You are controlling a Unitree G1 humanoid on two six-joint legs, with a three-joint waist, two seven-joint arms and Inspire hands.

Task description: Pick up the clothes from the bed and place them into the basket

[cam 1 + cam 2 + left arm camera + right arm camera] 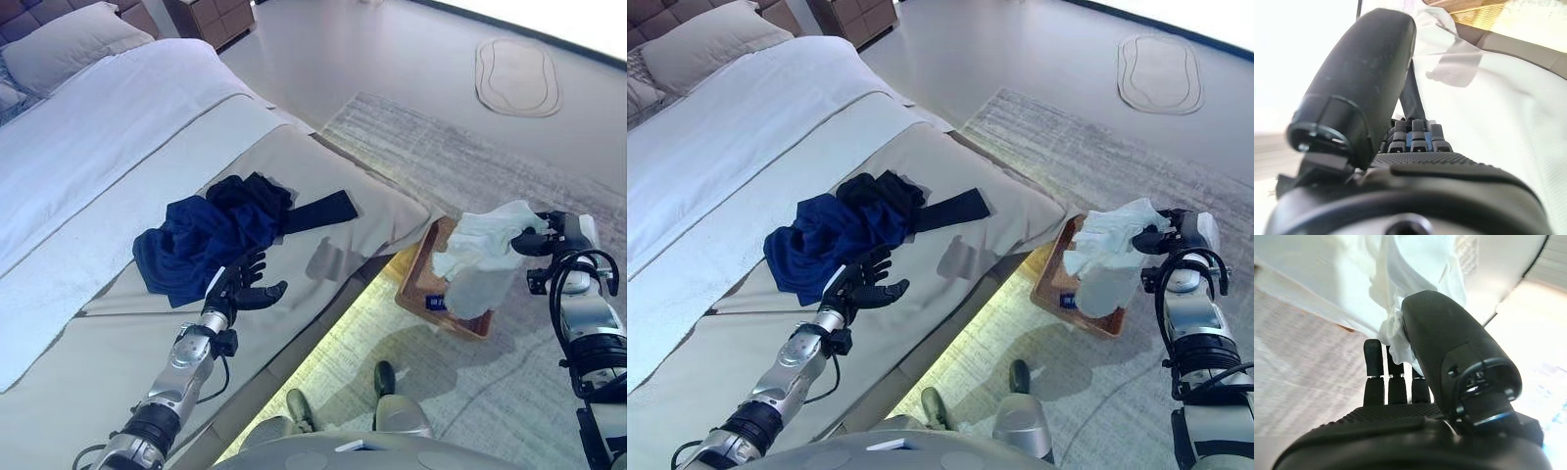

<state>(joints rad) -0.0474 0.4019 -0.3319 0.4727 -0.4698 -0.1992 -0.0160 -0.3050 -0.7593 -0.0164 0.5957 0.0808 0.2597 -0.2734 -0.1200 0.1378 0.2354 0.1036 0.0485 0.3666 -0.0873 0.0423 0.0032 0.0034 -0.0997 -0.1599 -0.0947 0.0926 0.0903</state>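
A dark blue garment [201,240] lies bunched on the beige bed cover, with a black garment [257,194] against its far side and a black strip [323,211] reaching toward the bed's edge. My left hand [240,284] hovers open above the cover just in front of the blue garment, fingers spread toward it. Off the bed's corner, my right hand [549,238] is shut on a white garment [480,255], pinched between thumb and fingers [1393,377]. It hangs over and into the brown basket [416,284] on the floor.
The basket stands on a grey rug [460,157] beside the bed's corner, with a small dark blue item [436,304] inside. A white duvet [108,127] and pillow [69,44] cover the bed's far part. A wooden cabinet [211,15] and an oval mat [517,76] lie beyond.
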